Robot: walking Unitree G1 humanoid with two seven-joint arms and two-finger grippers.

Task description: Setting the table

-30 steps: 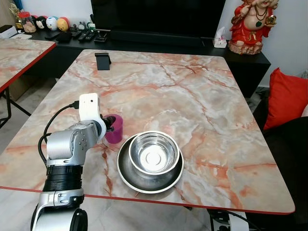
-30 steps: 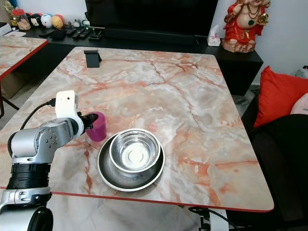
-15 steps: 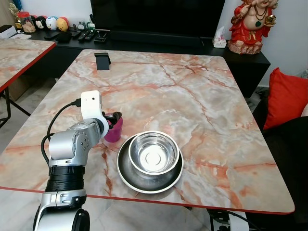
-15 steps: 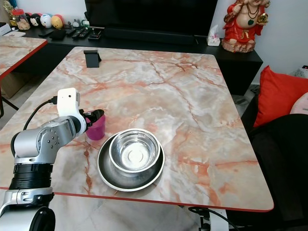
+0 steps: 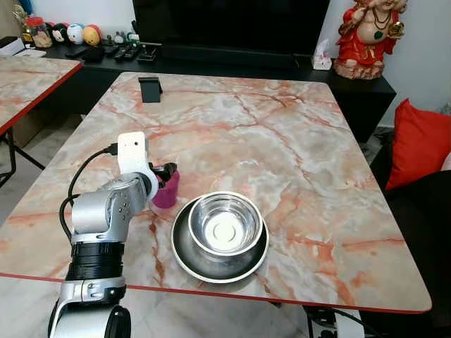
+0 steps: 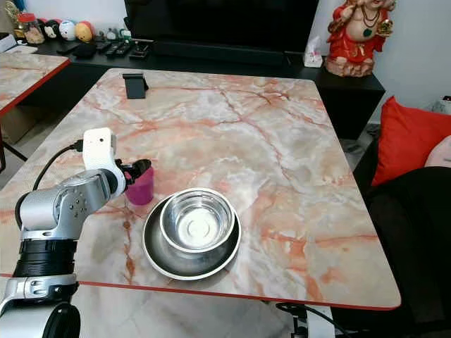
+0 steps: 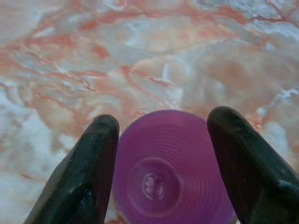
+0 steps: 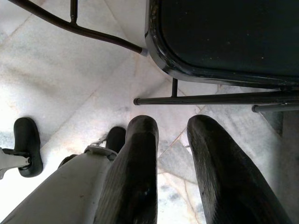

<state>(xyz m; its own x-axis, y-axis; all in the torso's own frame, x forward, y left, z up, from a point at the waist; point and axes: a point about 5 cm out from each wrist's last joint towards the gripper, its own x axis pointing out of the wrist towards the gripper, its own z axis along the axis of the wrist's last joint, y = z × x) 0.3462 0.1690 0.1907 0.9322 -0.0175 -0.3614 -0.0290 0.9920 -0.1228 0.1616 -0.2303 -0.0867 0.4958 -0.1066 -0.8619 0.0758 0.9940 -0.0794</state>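
A small purple cup [image 5: 166, 194] stands on the marble table [image 5: 282, 141], just left of a steel bowl [image 5: 225, 224] nested in a steel plate [image 5: 184, 255] near the front edge. My left gripper [image 5: 167, 171] reaches over the front left of the table and is open around the cup at its rim. The cup leans slightly. In the left wrist view the cup [image 7: 170, 177] fills the gap between the two black fingers [image 7: 93, 163]. My right gripper [image 8: 172, 122] hangs idle below the table, open by a narrow gap, with nothing in it.
A black stand [image 5: 150, 89] sits at the table's far left corner. A second marble table [image 5: 28, 77] is at the left and a red cushion [image 5: 419, 141] at the right. Beyond is a dark TV console with a red figurine [image 5: 366, 35]. Chair legs [image 8: 210, 99] cross the floor.
The left gripper's fingers have come up around the cup's rim, and the cup, upright a second ago, now leans a little. Bowl and plate have not moved.
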